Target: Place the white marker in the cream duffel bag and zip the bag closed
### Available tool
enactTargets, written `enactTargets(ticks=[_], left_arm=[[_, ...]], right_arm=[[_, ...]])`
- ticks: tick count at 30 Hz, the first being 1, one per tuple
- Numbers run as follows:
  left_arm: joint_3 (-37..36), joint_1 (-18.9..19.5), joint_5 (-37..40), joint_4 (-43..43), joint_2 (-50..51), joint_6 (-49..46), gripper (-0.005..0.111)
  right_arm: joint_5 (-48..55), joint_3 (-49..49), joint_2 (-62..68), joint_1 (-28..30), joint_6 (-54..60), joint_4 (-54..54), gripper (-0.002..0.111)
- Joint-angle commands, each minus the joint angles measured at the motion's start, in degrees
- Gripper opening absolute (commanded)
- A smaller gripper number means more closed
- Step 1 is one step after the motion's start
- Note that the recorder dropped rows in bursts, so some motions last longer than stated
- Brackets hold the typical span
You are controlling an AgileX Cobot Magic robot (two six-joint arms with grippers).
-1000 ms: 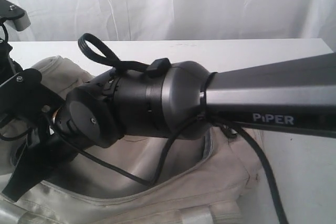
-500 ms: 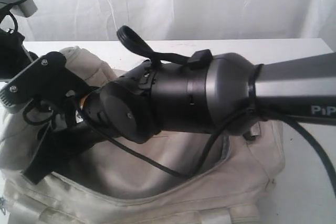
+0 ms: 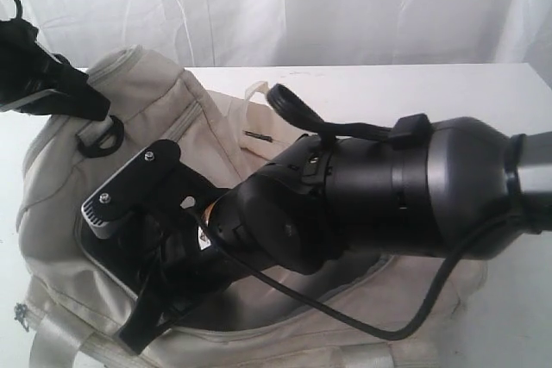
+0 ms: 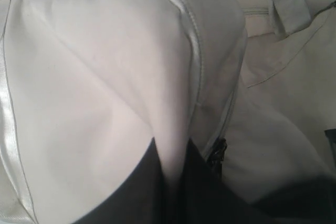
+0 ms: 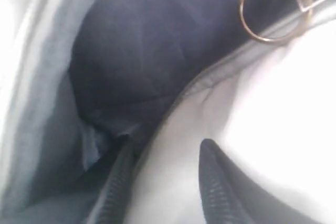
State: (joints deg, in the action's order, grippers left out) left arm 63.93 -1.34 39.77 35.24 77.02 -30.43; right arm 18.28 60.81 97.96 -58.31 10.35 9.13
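Note:
The cream duffel bag (image 3: 147, 101) fills the left and bottom of the exterior view, its top open onto dark lining (image 5: 136, 51). My left gripper (image 3: 90, 102) holds the bag's far left end up; in the left wrist view it (image 4: 173, 148) is shut on a fold of the bag's cream fabric (image 4: 105, 77). My right gripper (image 3: 159, 303) reaches down at the bag's mouth. It (image 5: 167, 148) is open and straddles the opening's rim, one finger over the lining and the other over the outer fabric. The white marker is not in view.
The right arm's big black wrist (image 3: 362, 187) and its cable block much of the bag. A metal ring (image 5: 242, 11) hangs at the bag's rim. A dark zipper slider (image 4: 216, 153) sits beside the left fingers. The white table (image 3: 414, 84) runs behind, with a white curtain (image 3: 345, 6) beyond it.
The bag's left end has risen, lifted by the left gripper. The right arm's wrist has shifted right and down in the exterior view, its gripper tilting down at the bag's mouth.

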Motion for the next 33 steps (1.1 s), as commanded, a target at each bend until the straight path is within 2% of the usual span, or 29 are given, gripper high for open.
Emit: enactTargets(ticks=[1, 5, 12, 17, 26, 33], left_arm=[[0.79, 0.03, -0.56, 3.45, -1.03, 0.42, 0.0], [0.79, 0.03, -0.34, 3.45, -1.03, 0.42, 0.0], [0.79, 0.03, 1.05, 3.45, -1.03, -1.4, 0.0], [0.79, 0.03, 2.13, 3.68, -1.03, -1.4, 0.0], [0.79, -0.08, 1.8, 5.02, -0.92, -4.55, 0.0], [0.79, -0.08, 1.38, 6.44, -0.92, -5.61, 0.0]], right_arm=[[-0.21, -0.35, -1.41, 0.34, -0.21, 0.0, 0.039], [-2.0, -0.35, -1.41, 0.34, -0.21, 0.0, 0.033], [-12.43, -0.35, -1.41, 0.34, -4.46, 0.34, 0.01], [-15.84, -0.35, -1.41, 0.34, -8.72, 0.49, 0.0], [-24.66, -0.35, -1.41, 0.34, -9.31, 1.61, 0.0], [-22.3, -0.35, -1.41, 0.57, -9.08, 1.61, 0.0]])
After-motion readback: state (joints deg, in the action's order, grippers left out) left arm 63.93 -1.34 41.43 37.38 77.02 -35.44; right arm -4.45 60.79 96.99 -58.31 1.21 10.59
